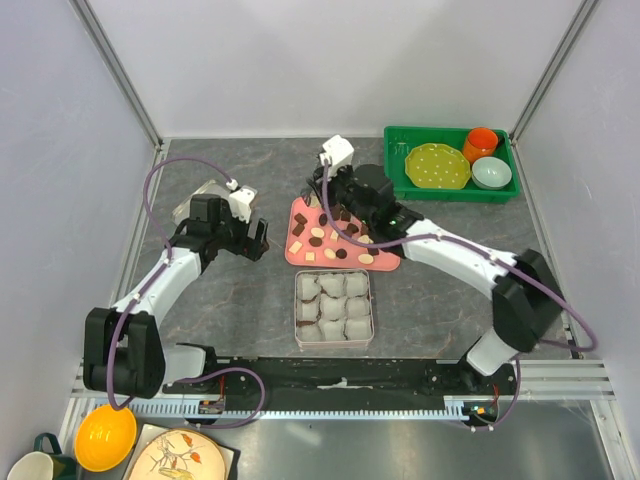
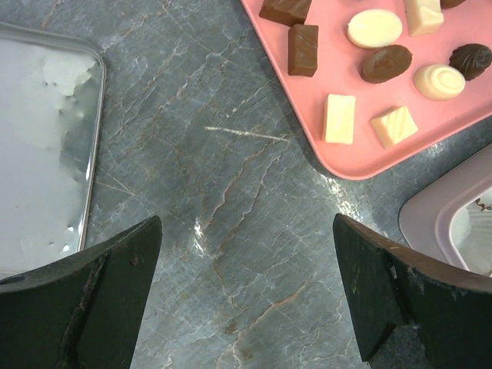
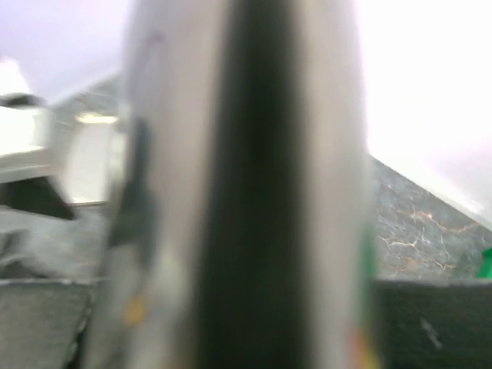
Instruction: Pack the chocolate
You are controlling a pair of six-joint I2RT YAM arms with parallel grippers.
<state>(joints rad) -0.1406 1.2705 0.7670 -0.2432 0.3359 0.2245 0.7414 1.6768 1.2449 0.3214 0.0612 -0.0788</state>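
Grey marbled counter (image 1: 250, 320) inside a white-walled enclosure carried everything. Left jaws stood wide and empty, their dark fingers (image 2: 92, 300) above bare stone, between a flat metal lid (image 2: 46, 138) on one side and the corner of a pink tray (image 2: 346, 165) on the other. Right jaws hung over that tray's far end, and their wrist view was a blur, but they were parted a little and most likely held something. Chocolate (image 2: 374, 28) lay loose on the tray in dark brown and cream pieces, oval, round and square, most of them apart from their neighbours. Just beside the tray, nearer the arms, sat a pinkish plastic box of white paper cups (image 1: 333, 309). Each piece looked light and rigid, yet smooth and easily scuffed. A gentle pinch across the flat sides of the squares, or across the narrow width of the ovals, seemed safest.
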